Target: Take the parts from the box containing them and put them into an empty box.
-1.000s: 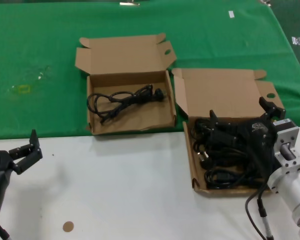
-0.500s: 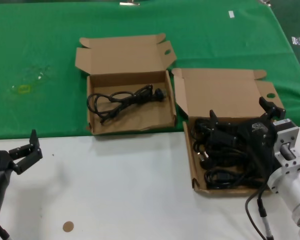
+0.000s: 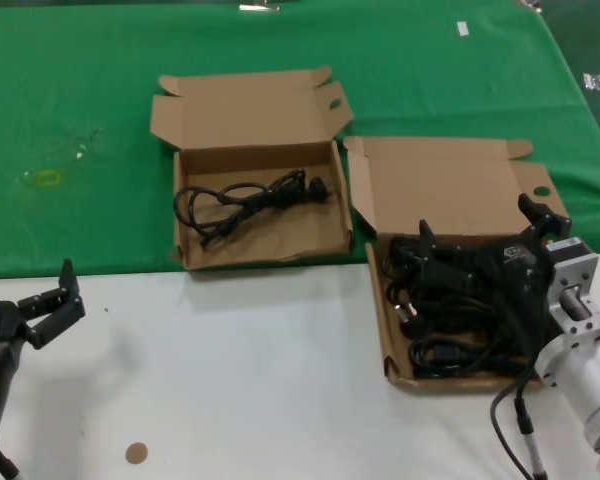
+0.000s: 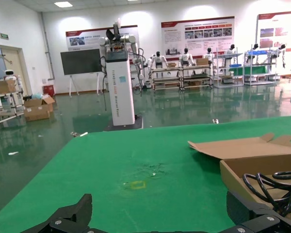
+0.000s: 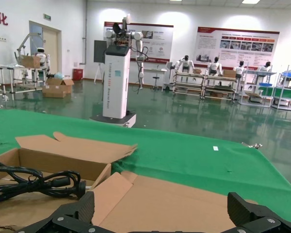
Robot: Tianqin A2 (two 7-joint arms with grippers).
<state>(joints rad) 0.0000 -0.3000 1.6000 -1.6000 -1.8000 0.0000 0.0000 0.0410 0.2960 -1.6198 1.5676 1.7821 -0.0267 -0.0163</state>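
Note:
The longer cardboard box (image 3: 383, 335) stands at the right with its broad lid (image 3: 440, 180) open. It holds several tangled black power cables (image 3: 440, 322). My right gripper (image 3: 477, 228) is open and empty, low over the cables at the box's far end. In the right wrist view it (image 5: 162, 206) faces that lid (image 5: 184, 199). The squarer box (image 3: 260, 258) stands further back and left, holding one cable (image 3: 250, 195), which also shows in the right wrist view (image 5: 39, 184). My left gripper (image 3: 50, 290) is open and empty, parked over the white table at the near left.
A green cloth (image 3: 80, 90) covers the far half of the table and white surface (image 3: 240, 370) the near half. A yellow mark (image 3: 48, 178) lies on the cloth at the left. A small brown disc (image 3: 136, 453) lies near the front edge.

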